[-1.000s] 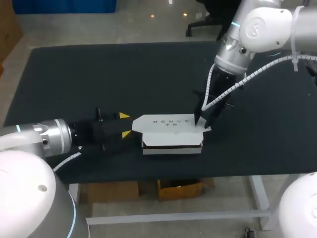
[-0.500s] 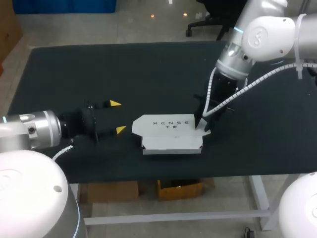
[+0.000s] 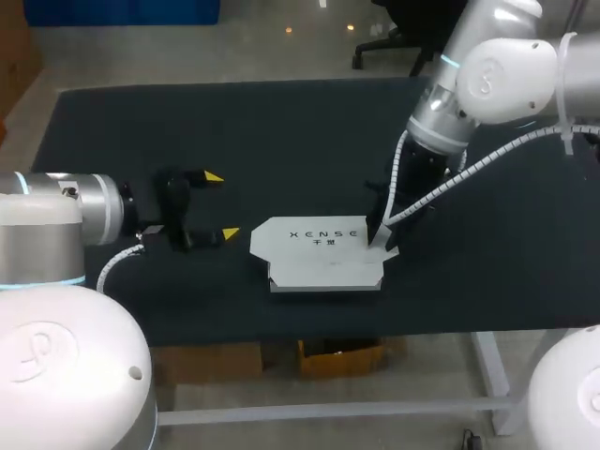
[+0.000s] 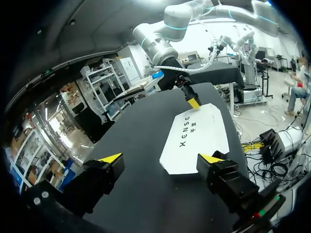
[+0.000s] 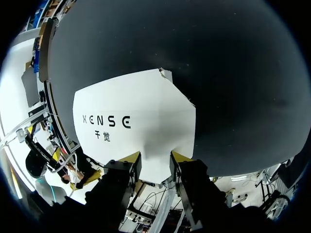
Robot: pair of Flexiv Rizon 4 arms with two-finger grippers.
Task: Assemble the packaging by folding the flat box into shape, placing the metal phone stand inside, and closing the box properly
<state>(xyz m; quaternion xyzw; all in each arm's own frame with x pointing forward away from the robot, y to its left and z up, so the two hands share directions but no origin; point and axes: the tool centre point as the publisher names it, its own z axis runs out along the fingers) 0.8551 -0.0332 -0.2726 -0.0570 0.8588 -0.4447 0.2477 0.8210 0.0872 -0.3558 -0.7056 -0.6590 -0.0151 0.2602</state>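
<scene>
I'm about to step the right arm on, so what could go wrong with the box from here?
1. The right claw sits alone at one end flap of the box; a pull there might drag or tip the whole box, as nothing braces it.
2. The left claw hangs open, apart from the other end, so it cannot stop a slide toward the near edge of the table.

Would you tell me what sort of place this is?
Likely a robotics lab workbench: a black-topped table, two robot arms whose left gripper and right gripper flank a white box.
</scene>
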